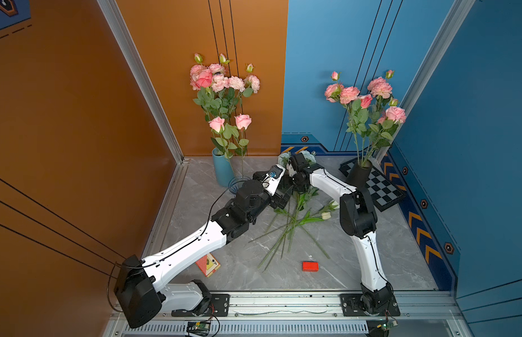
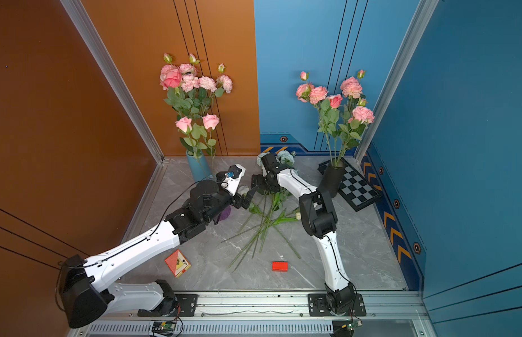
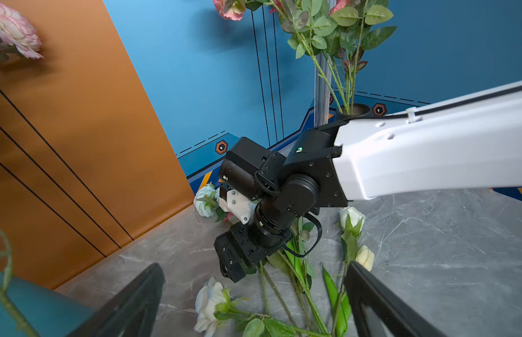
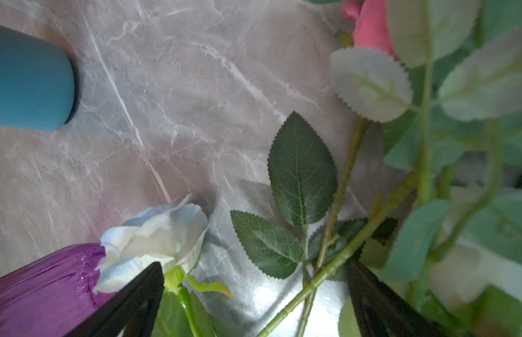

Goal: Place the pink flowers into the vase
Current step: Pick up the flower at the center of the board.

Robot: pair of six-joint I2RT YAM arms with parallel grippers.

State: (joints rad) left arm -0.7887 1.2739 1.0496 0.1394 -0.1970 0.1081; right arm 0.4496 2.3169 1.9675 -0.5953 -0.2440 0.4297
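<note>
Pink flowers [image 1: 222, 78] are standing in the blue vase [image 1: 222, 170] at the back of the counter [image 1: 370, 256], with another pink bunch [image 1: 367, 96] in the black vase [image 1: 359, 175] beside the checkerboard [image 1: 385, 189]. One pink head [image 4: 370, 26] lies in the pile of loose stems [image 1: 286, 233] mid-counter. Both tools hover over that pile, left tool [image 3: 254, 303] and right tool [image 4: 254, 300] spread wide, grasping nothing. A purple vase [image 4: 41, 286] stands upright touching a white flower [image 4: 155, 242].

Pink flowers [image 1: 223, 78] upright in blue vase [image 1: 222, 170] (back left) — leafy stems.
</note>
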